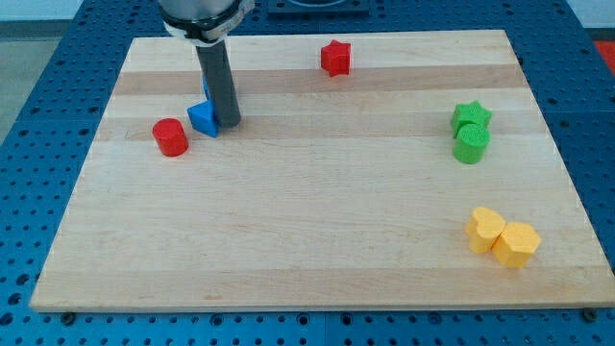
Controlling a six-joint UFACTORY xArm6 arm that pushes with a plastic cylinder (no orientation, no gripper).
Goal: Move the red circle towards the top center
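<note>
One round red circle, wooden board

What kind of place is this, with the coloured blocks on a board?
Probably a robotics lab bench. A wooden board lies on a blue perforated table, and a dark rod, my tip, rests beside a blue block near the red circle.

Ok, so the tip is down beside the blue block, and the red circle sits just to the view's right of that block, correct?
Not quite. My tip is indeed down beside the blue block, on its right side in the view, but the red circle sits to the view's left of that block and slightly lower, not to its right. The camera view shows this.
</note>
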